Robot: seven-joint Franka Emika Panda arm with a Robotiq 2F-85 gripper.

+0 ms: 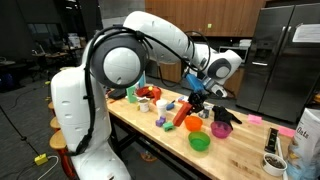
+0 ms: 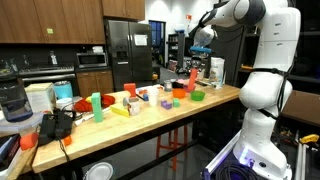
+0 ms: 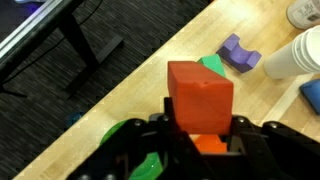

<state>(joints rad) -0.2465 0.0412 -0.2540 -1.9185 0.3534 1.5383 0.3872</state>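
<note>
1 orange block (image 3: pixel 200 97) sits clamped between the jaws.

A purple block (image 3: pixel 238 52) lies near what seems a white cup (image 3: pixel 290 55).

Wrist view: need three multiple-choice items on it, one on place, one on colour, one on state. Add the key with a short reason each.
1. Where is the orange block?
A. lying on the floor
B. between the fingers, above the wooden table
C. inside a drawer

2. What colour is the small piece beside the white cup?
A. purple
B. yellow
C. black

3. How do the fingers stand?
A. spread wide with nothing between them
B. out of view
C. shut on the orange block

Key:
1 B: the block sits between the fingers, with the tabletop below it.
2 A: the piece next to the cup is plainly purple.
3 C: a finger presses on each side of the block.
</note>
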